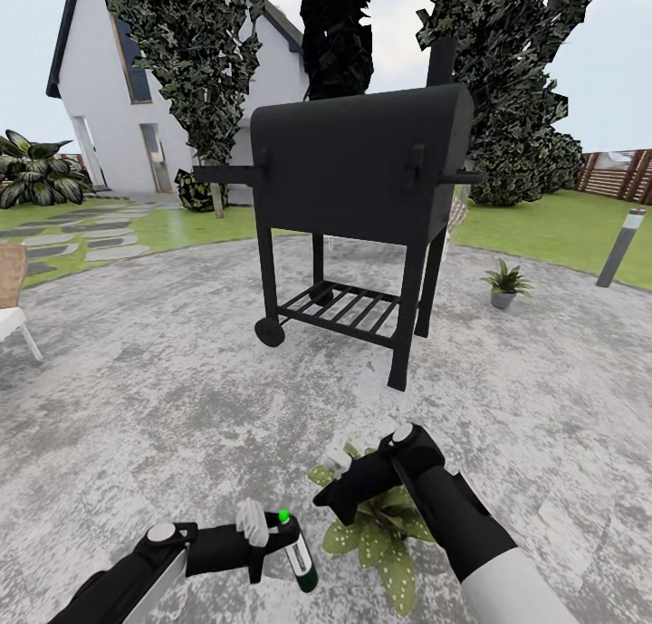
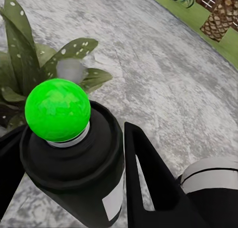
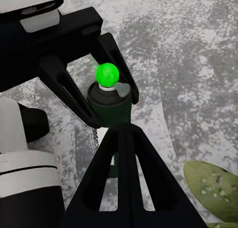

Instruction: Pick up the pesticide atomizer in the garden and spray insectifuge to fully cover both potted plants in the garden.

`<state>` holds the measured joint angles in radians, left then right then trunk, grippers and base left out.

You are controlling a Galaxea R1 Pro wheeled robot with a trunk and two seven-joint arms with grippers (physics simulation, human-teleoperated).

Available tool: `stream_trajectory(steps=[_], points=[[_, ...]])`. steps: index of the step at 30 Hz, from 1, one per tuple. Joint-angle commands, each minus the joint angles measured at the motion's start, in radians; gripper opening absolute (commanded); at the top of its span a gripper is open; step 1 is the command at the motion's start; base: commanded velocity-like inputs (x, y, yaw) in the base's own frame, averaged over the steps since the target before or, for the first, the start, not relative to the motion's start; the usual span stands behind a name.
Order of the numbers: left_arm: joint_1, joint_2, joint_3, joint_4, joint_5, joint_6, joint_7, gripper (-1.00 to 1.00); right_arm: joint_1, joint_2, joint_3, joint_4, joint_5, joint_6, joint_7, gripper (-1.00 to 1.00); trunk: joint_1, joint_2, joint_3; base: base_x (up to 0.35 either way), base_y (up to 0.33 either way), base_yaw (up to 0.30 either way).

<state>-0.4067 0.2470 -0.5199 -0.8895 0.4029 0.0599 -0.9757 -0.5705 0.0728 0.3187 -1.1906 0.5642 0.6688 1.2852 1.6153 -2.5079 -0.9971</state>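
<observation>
The left gripper (image 1: 258, 538) jaws clamp the pesticide atomizer (image 1: 299, 556), aimed at the near potted plant (image 1: 385, 533) (right jaws unclear); far potted plant (image 1: 505, 283), two o'clock, likely awaits spraying.

Left arm (image 1: 118, 583) reaching in low from the left, forearm near level, its jaws clamped on the pesticide atomizer (image 1: 297, 552), 1 finger (image 2: 148, 183) on each side of the bottle. Right arm (image 1: 471, 524) bent in from the right, wrist turned toward the left gripper (image 1: 263, 538). Right gripper (image 1: 340, 493) with fingers pressed together, holding nothing.
</observation>
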Motion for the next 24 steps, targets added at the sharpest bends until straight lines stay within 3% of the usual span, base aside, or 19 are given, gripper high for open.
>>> stream_trajectory(steps=[1, 4, 7, 9, 14, 17, 24], points=[[0.000, 0.000, 0.000, 0.001, 0.001, 0.000, 0.010, -1.00, 0.000, 0.000, 0.001, -0.001, -0.001, 0.000, 0.002, -1.00, 0.000, 0.000, 0.000, 0.000, 0.000, 0.000], [0.000, -0.001, 0.000, 0.003, 0.001, 0.000, 0.023, -1.00, 0.001, 0.010, 0.010, -0.001, -0.013, 0.000, 0.019, -1.00, 0.000, 0.000, 0.000, 0.000, 0.000, 0.000], [0.000, -0.002, 0.000, 0.003, 0.001, 0.000, 0.025, -1.00, 0.001, 0.013, 0.075, -0.001, -0.023, 0.001, 0.025, -1.00, 0.000, 0.000, 0.000, 0.000, 0.000, 0.000], [0.000, -0.003, -0.001, 0.002, 0.000, 0.001, 0.025, -1.00, 0.001, 0.014, 0.085, 0.000, -0.040, 0.002, 0.024, -1.00, 0.000, 0.000, 0.000, 0.000, 0.000, 0.000], [0.000, -0.015, -0.005, -0.005, -0.002, -0.001, 0.013, -1.00, 0.001, 0.015, 0.088, 0.000, -0.059, 0.003, 0.018, -1.00, 0.000, 0.000, 0.000, 0.000, 0.000, 0.000], [0.000, -0.014, -0.045, -0.013, -0.002, -0.003, 0.010, -1.00, 0.001, 0.015, 0.088, 0.001, -0.059, 0.003, 0.016, -1.00, 0.000, 0.000, 0.000, 0.000, 0.000, 0.000], [-0.001, -0.012, -0.051, -0.027, 0.000, -0.005, 0.003, -1.00, 0.001, 0.015, 0.088, 0.045, -0.056, 0.001, 0.004, -1.00, 0.000, 0.000, 0.000, 0.000, 0.000, 0.000]])
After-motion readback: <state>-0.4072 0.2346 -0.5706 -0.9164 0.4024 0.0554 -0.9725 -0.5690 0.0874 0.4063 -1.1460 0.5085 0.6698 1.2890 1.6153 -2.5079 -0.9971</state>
